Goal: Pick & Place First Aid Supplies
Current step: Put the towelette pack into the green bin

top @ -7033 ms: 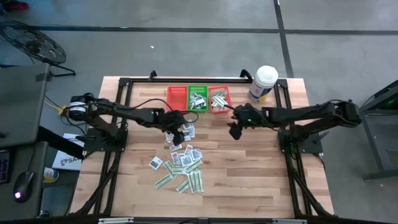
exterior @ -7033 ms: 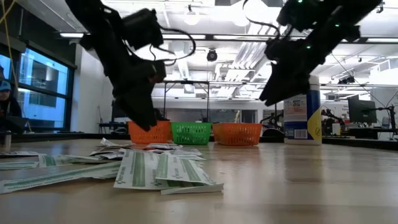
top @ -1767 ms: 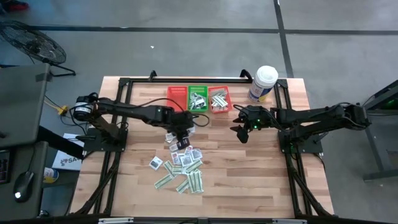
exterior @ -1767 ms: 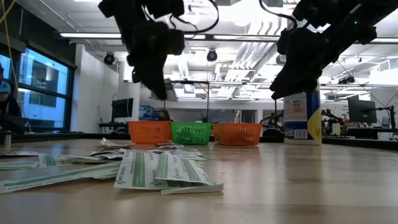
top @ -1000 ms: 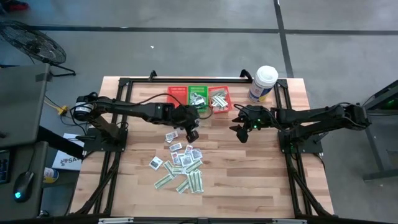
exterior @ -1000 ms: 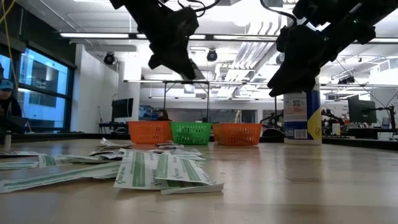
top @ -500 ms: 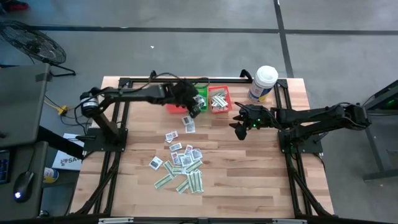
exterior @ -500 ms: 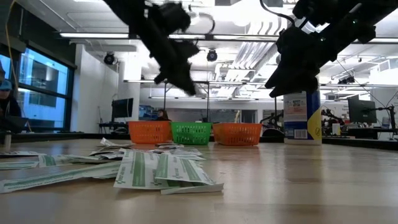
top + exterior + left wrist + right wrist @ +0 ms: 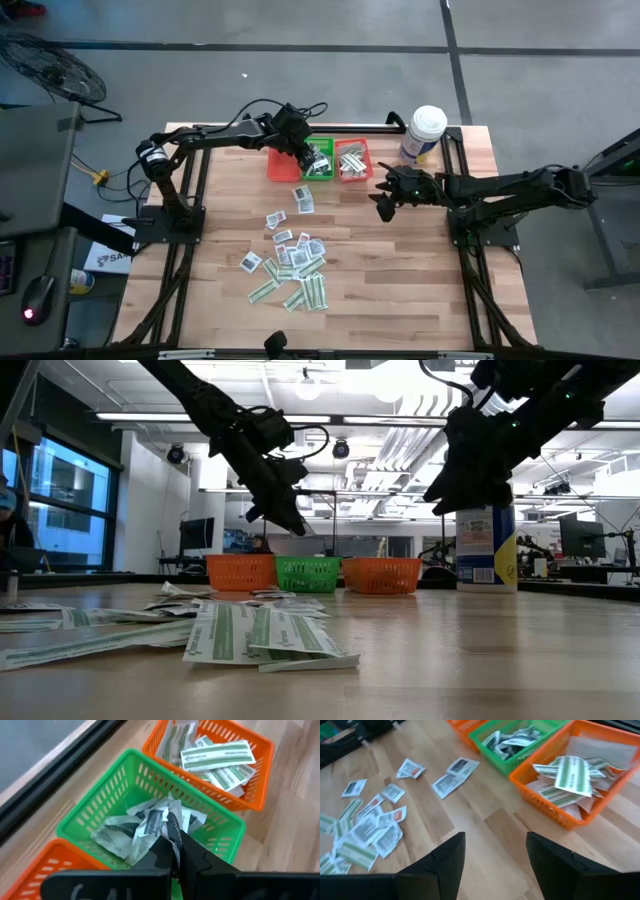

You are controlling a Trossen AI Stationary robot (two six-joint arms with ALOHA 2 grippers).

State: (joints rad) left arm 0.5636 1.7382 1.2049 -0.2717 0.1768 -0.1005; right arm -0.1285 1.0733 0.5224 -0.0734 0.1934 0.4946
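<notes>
Loose first aid supplies [image 9: 295, 265], white squares and green-and-white strips, lie flat on the wooden table's middle. Three mesh baskets stand in a row at the far edge: red [image 9: 283, 160], green [image 9: 319, 160] with white packets [image 9: 132, 832] inside, and orange [image 9: 353, 160] with green-striped strips [image 9: 215, 755]. My left gripper [image 9: 174, 832] hangs above the green basket, shut on a small white packet [image 9: 171, 820]. To the right of the baskets my right gripper [image 9: 495, 865] hovers open over bare wood with nothing between its fingers. My left gripper pinches a white packet with dark print between its two fingertips, on the packet's lower edge [image 9: 172, 827]. The fingers slant down toward the right and the near edge. The packet stands edge-on past the tips, lifted clear above the green basket's contents.
A big white tub with a blue label [image 9: 423, 135] stands at the far right corner. A black frame rail [image 9: 300, 128] runs behind the baskets. Two single packets [image 9: 301, 197] lie between the baskets and the pile. Bare wood shows across the table's right half [image 9: 420, 280].
My left gripper has swung from above the table's middle toward the far edge and now stands over the green basket, a little higher, now shut on the packet.
</notes>
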